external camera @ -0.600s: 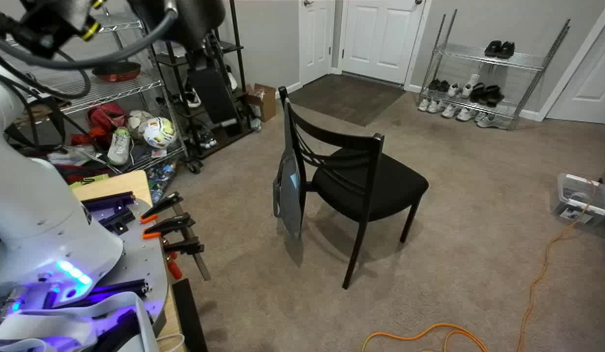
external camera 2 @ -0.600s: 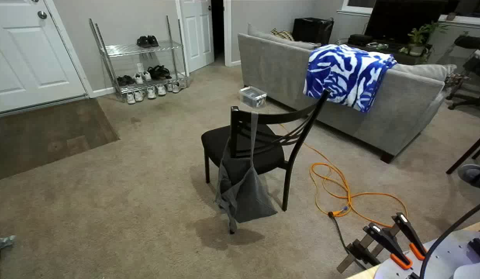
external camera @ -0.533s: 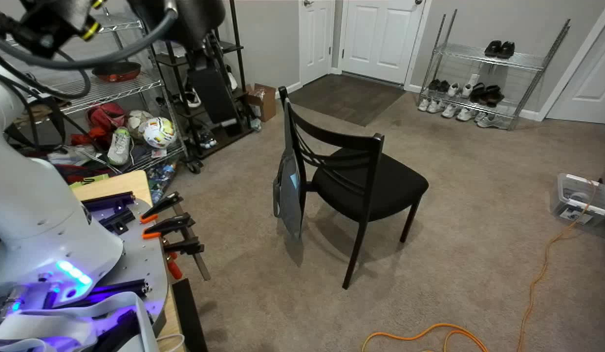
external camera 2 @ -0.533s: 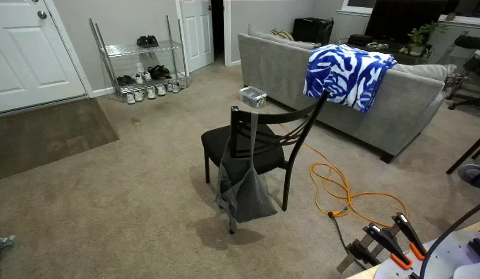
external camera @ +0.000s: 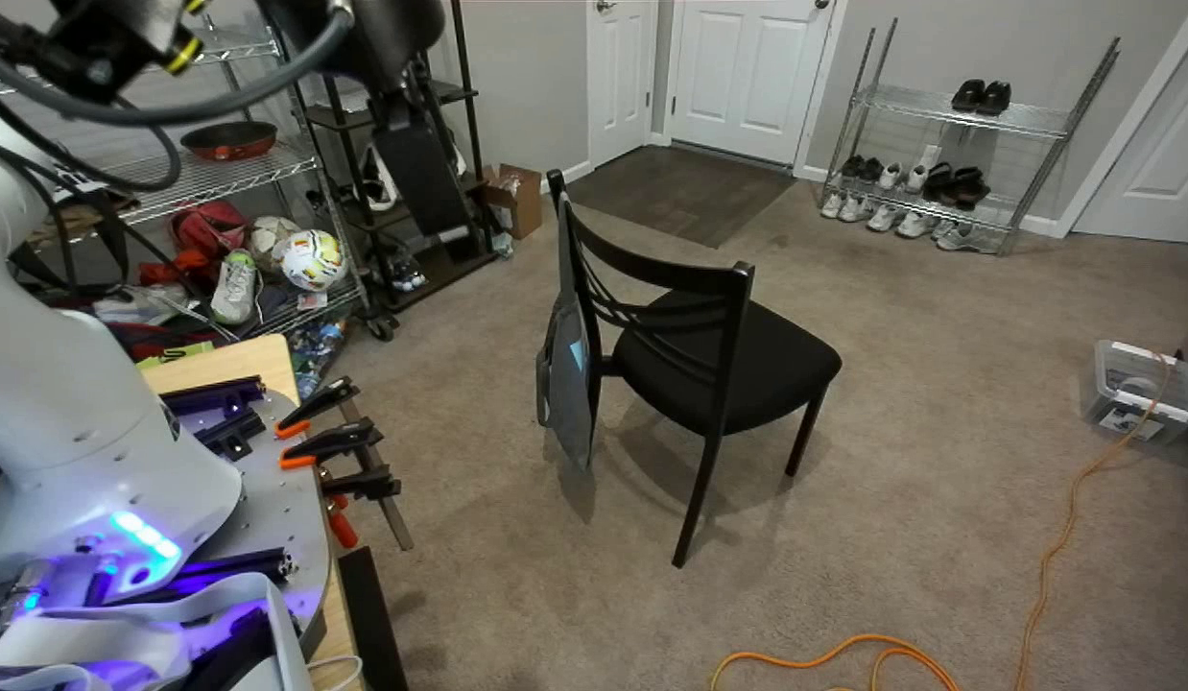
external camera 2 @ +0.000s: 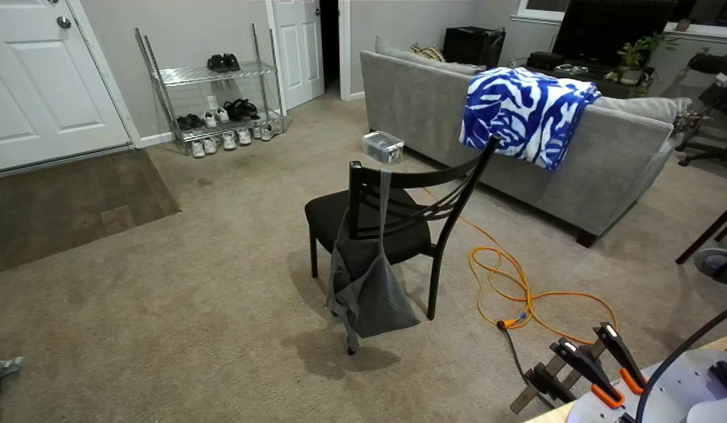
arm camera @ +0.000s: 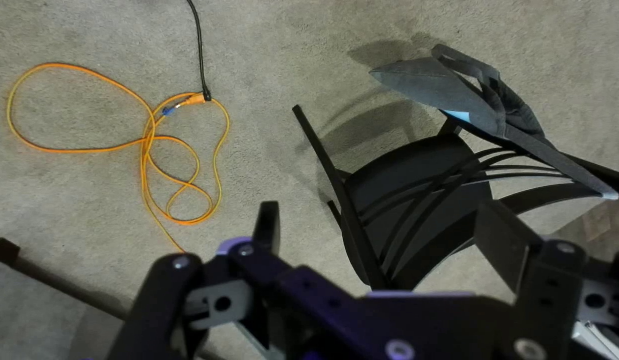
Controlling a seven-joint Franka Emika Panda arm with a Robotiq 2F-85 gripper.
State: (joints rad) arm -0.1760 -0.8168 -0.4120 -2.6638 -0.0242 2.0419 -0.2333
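I'm hovering, fingers [arm camera: 504, 244] wide apart, empty, clear of chair [arm camera: 414, 170] and bag [arm camera: 429, 82]; likely pre-grasp, gripping needing closer reach.

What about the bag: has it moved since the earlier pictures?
No. In both exterior views, the bag hangs in the same place on the chair, with no visible shift either way.
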